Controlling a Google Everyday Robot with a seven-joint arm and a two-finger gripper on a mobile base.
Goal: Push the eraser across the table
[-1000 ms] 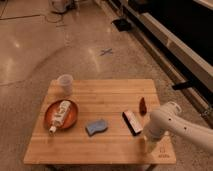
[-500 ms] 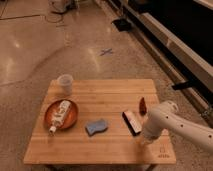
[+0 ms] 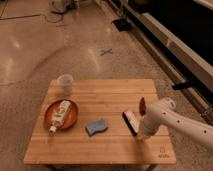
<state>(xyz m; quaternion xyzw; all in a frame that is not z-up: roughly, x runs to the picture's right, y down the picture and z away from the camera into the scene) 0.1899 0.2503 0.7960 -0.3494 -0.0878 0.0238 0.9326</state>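
— Eraser position in the camera view, please?

— The eraser [image 3: 130, 121] lies on the table [image 3: 110, 97], in the right half of the top as the picture shows it. Its length runs from far to near, a little slanted. The white face is up, and the black base shows along one side.

— And the gripper?

— The gripper [image 3: 142, 134] is down at the tabletop, at the end of the white arm [image 3: 175, 120], which reaches in from the right edge of the picture. It sits just beside the near end of the eraser, on the side away from the sponge. Whether it touches the eraser, I cannot tell. Whether it is clenched or released, I cannot tell either.

— What else stands on the top?

— A small dark red bottle [image 3: 142, 104] stands just behind the eraser, close to the arm. A blue sponge [image 3: 96, 126] lies apart from the eraser, toward the middle of the table. Beyond it an orange plate [image 3: 73, 115] holds a white bottle [image 3: 61, 113] lying on its side. A clear cup [image 3: 65, 83] stands behind the plate. A small dark logo [image 3: 162, 155] marks the near right corner.

— The floor?

— It is polished and speckled, with a blue cross mark [image 3: 105, 51] beyond the table.
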